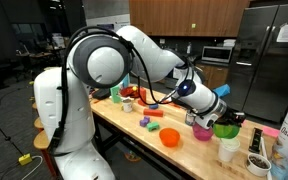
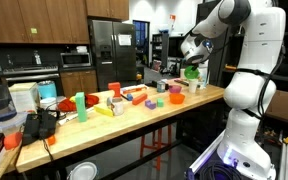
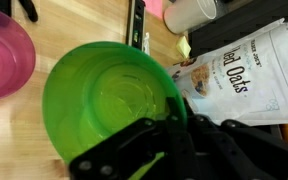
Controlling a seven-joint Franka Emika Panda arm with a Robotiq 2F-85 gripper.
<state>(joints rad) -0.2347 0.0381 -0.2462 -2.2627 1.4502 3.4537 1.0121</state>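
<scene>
The gripper [image 3: 172, 120] is clamped on the rim of a green bowl [image 3: 109, 98]. In the wrist view we see its black fingers closed tight over the bowl's near edge. The bowl sits just ahead of and below the gripper, its open side facing up toward the camera, and its inside looks empty.

In both exterior views the gripper [image 1: 222, 117] [image 2: 192, 62] hangs from the end of the white arm. The green bowl [image 1: 225, 130] [image 2: 192, 72] is directly under it, held clear above the wooden surface [image 1: 134, 128].

Lower down, on the surface, we see these things around the gripper:
- A pink bowl [image 3: 4, 65] lies off to the left of the wrist view, apart from the green bowl.
- A bag of oats [image 3: 239, 75] lies to the right, and the green rim covers part of it.
- A white cup [image 3: 189, 12] stands beyond the gripper, past the bag.
- In an exterior view, an orange bowl [image 1: 170, 137] rests well apart from the gripper, back toward the arm's base
</scene>
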